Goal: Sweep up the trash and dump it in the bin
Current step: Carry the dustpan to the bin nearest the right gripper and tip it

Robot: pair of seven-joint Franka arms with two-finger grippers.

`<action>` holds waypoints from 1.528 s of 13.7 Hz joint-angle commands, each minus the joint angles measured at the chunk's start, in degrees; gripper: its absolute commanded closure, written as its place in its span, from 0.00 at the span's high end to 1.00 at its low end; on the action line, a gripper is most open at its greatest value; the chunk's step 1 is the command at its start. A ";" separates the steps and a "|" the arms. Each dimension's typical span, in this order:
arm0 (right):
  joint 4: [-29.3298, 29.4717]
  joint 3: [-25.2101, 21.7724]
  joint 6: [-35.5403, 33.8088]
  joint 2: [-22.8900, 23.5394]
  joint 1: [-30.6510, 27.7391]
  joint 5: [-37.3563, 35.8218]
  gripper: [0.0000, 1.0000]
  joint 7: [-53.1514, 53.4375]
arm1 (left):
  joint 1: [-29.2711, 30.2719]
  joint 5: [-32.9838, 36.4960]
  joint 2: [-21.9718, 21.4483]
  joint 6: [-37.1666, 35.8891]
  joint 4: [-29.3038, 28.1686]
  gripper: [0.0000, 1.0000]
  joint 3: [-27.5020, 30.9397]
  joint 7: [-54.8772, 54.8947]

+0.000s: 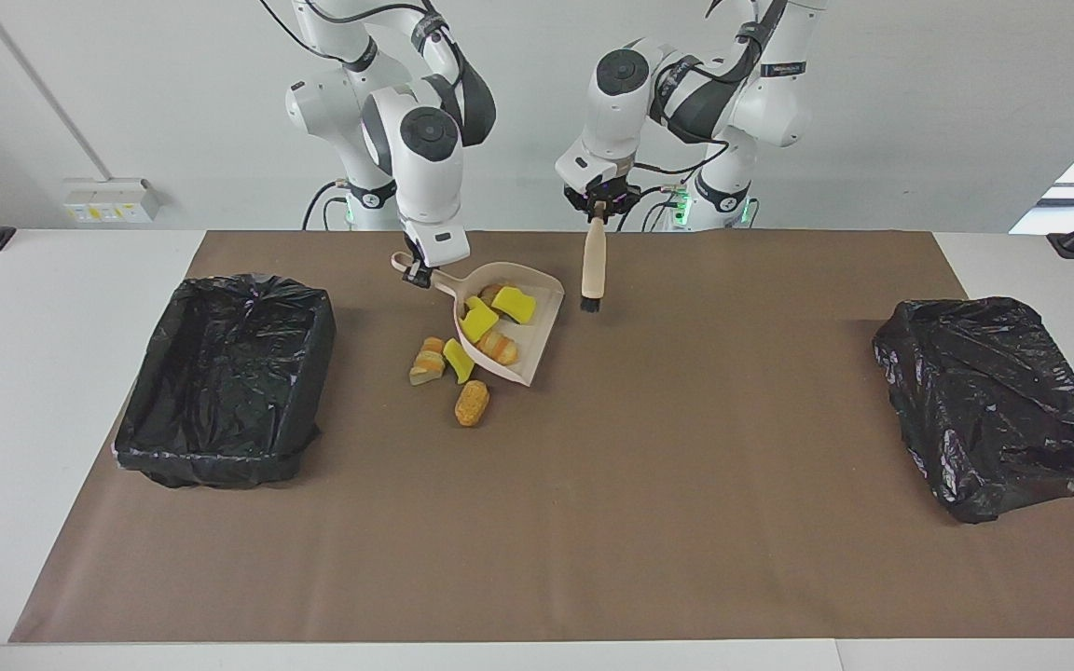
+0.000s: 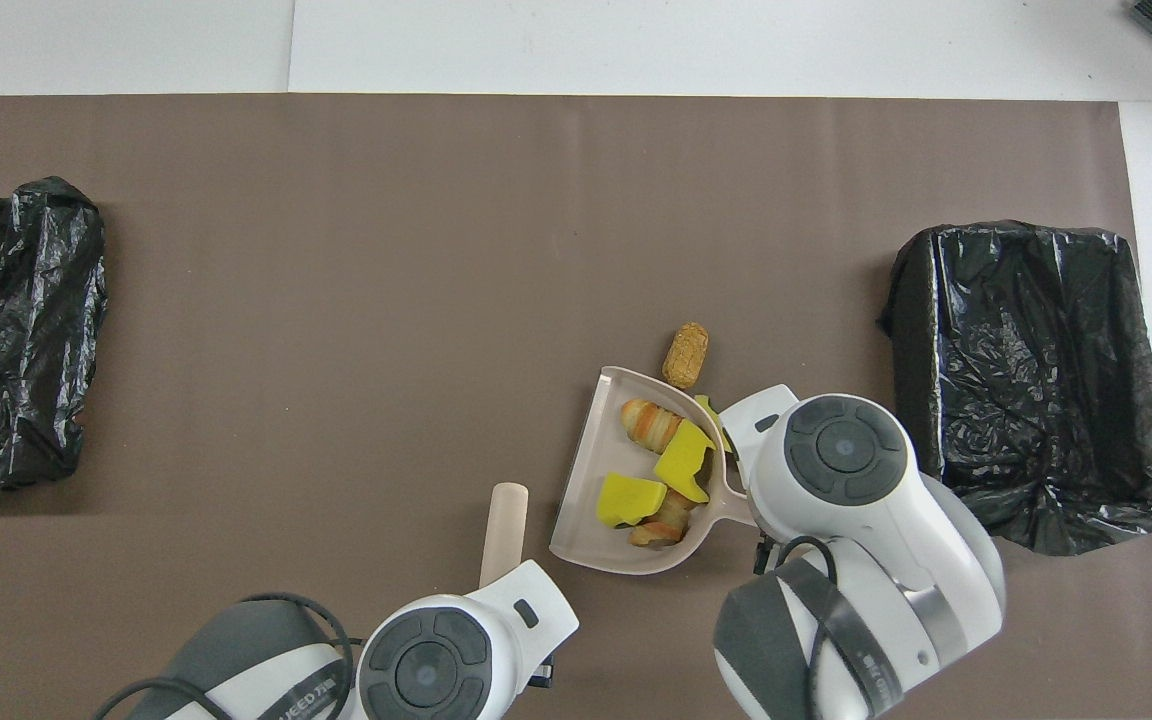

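My right gripper (image 1: 416, 272) is shut on the handle of the pale pink dustpan (image 1: 537, 296), which hangs tilted over the mat. Several pieces of trash lie in the pan: yellow sponge chunks (image 1: 514, 304) (image 2: 631, 497) and tan bread bits (image 1: 498, 348) (image 2: 649, 423). On the mat beside and under the pan's edge lie a bread piece (image 1: 427, 362), a yellow sponge (image 1: 458, 362) and a tan roll (image 1: 472, 403) (image 2: 685, 355). My left gripper (image 1: 598, 207) is shut on the top of the beige-handled brush (image 1: 594, 261) (image 2: 504, 520), which hangs bristles down beside the pan, apart from it.
An open black-lined bin (image 1: 225, 373) (image 2: 1026, 380) stands at the right arm's end of the table. A crumpled black bag (image 1: 994, 401) (image 2: 6, 330) covers another box at the left arm's end. Brown mat (image 1: 593, 513) covers the table between them.
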 commanded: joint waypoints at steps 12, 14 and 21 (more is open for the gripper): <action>12.48 -1.65 -2.83 -2.95 -36.05 -4.12 0.00 -30.04 | -9.26 1.28 5.76 11.66 -2.31 0.00 -5.70 -20.25; 12.48 -1.91 -0.28 -2.78 -37.11 -9.48 0.00 -31.87 | -11.02 1.36 6.98 12.27 -2.22 0.00 -5.70 -24.55; 17.14 -4.55 6.31 5.13 -44.06 -18.81 0.00 -44.89 | -12.17 1.28 9.54 17.01 -3.01 0.05 -6.05 -23.79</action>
